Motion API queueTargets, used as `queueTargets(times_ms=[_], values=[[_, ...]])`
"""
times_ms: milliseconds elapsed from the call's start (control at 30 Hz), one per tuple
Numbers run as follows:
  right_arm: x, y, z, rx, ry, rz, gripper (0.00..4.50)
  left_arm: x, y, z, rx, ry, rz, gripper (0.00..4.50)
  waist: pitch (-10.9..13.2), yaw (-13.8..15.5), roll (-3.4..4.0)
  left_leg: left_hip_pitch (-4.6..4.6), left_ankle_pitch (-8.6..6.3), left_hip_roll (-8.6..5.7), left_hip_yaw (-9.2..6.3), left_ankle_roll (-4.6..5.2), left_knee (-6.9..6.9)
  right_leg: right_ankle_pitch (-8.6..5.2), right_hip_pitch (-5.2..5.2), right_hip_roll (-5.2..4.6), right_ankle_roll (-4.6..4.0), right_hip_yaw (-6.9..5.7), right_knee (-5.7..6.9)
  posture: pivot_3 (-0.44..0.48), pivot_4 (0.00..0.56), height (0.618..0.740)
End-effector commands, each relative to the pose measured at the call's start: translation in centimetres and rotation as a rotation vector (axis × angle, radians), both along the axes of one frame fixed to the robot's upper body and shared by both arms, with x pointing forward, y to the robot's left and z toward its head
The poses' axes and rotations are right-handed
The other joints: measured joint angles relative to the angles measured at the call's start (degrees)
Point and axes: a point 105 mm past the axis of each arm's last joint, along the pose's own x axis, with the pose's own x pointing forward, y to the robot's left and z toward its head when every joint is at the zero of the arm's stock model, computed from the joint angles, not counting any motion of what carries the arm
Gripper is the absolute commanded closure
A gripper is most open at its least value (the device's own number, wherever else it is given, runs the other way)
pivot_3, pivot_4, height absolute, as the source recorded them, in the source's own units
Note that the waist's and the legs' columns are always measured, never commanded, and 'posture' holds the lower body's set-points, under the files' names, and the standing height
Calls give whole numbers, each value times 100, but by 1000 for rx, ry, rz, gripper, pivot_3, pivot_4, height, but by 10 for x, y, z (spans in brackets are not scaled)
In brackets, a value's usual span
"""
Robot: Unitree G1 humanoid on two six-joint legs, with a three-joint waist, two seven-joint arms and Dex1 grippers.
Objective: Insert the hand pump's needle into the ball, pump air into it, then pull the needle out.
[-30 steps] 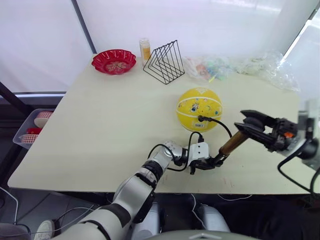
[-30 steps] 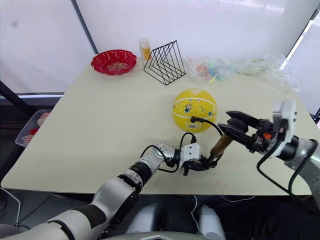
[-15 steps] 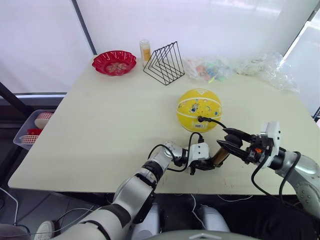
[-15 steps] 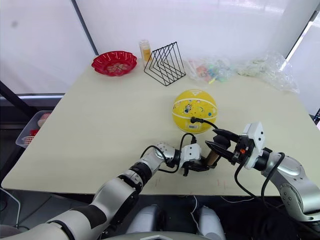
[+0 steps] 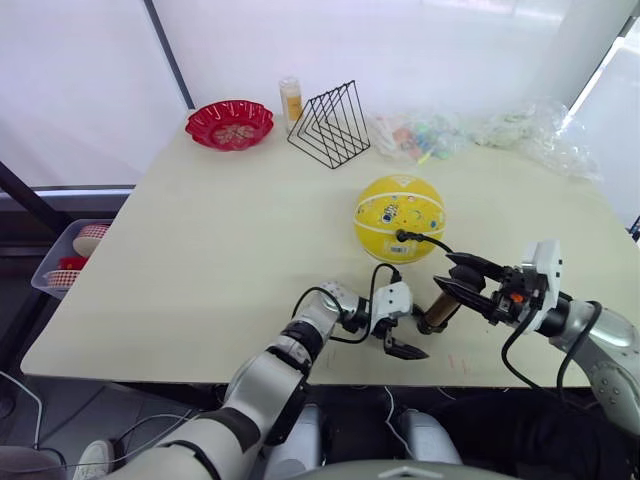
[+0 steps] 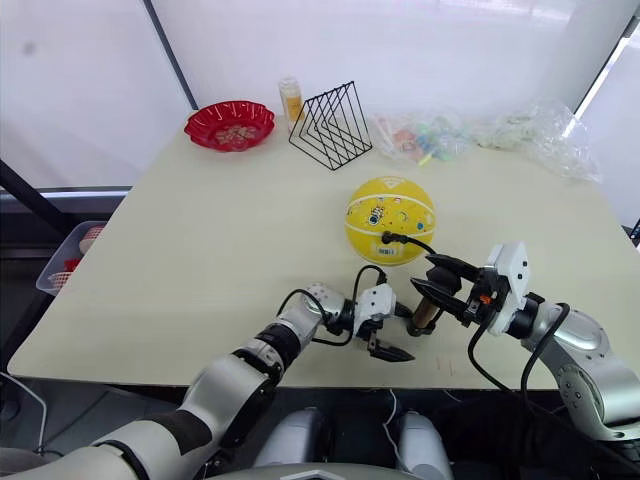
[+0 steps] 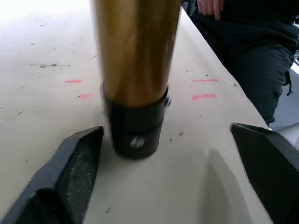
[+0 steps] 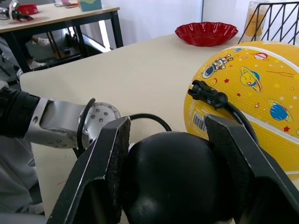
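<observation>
The yellow ball [image 5: 399, 217] sits on the table right of centre. A black fitting [image 8: 208, 94] is stuck into its near side, with the needle hidden inside; a thin black hose [image 5: 432, 243] runs from it toward the hand pump. The pump's gold barrel [image 5: 437, 310] stands almost upright on its black base [image 7: 135, 130] near the table's front edge. My right gripper [image 5: 462, 285] is shut on the pump's round black handle [image 8: 175, 182]. My left gripper [image 5: 413, 336] is open, its fingers [image 7: 77, 161] wide apart on either side of the base without touching it.
At the back of the table [image 5: 200, 250] stand a red bowl [image 5: 229, 122], a small bottle [image 5: 291, 100], a black wire rack [image 5: 328, 123] and clear plastic bags [image 5: 470, 132]. A crate [image 5: 66, 258] sits off the left edge. A person [image 7: 252, 42] sits past the front edge.
My left gripper has opened and let go of the pump's base. My right gripper came down and toward the ball with the handle, and the barrel now stands more upright.
</observation>
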Motion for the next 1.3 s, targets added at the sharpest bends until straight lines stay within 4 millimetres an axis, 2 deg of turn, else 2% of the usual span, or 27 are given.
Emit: queueTargets(times_ms=[33, 300, 600, 700, 833, 1100, 1300], values=[[2, -6, -15, -36, 73, -45, 2453, 9, 8, 21, -80, -34, 3, 0, 4, 10, 11, -17, 1, -1, 1, 0, 0, 0, -19, 0, 0, 0, 0, 0, 150, 737], [3, -5, -9, -24, 61, -35, 2453, 11, 46, 54, -191, -94, 11, 0, 11, 24, 16, -49, 1, -27, 14, 1, 0, 2, -41, -17, 3, 8, -4, 0, 150, 737], [7, -12, 2, -12, 35, -42, 2453, -14, 101, 83, -219, -116, -10, 0, 24, 5, 24, -38, -8, -31, 91, 16, -2, 15, -94, -6, 27, 127, 10, 0, 150, 737], [7, -12, 5, -9, 31, -42, 2453, -19, 107, 88, -223, -116, -12, 0, 26, 24, 27, -38, -10, -31, 115, 18, -1, 20, -105, -7, 35, 154, 12, 0, 150, 737], [7, -11, 18, 8, 2, -38, 2453, -27, 126, 104, -252, -123, -1, 0, 31, 9, 26, -37, -18, -35, 140, 32, 1, 23, -110, -12, 39, 181, 11, 0, 150, 737], [2, -16, 52, 44, -58, -31, 2453, -36, 137, 112, -256, -115, 18, 0, 92, 20, 83, -47, -14, -34, 118, 26, -1, 22, -110, -11, 38, 146, 9, 0, 150, 737], [-3, -25, 86, 36, -105, -18, 2453, -38, 140, 117, -268, -123, 40, 0, 110, 10, 92, -48, -11, -31, 108, 20, -2, 22, -109, 0, 38, 136, 14, 0, 150, 737]])
